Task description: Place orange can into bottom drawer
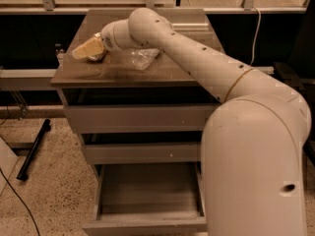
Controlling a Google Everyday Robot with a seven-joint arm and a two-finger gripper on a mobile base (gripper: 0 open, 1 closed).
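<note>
The white arm [206, 68] is stretched across the desk [118, 75] from its right side to its left. The bottom drawer [147, 191] of the desk is pulled out, its grey floor bare. A crumpled clear bag [143, 58] lies near the middle of the desk top. The hand [87, 48] is held low over the left part of the desk top; whether it is clenched or released cannot be told. The orange can [97, 57] is mostly hidden beneath the hand there, so its long axis cannot be made out.
</note>
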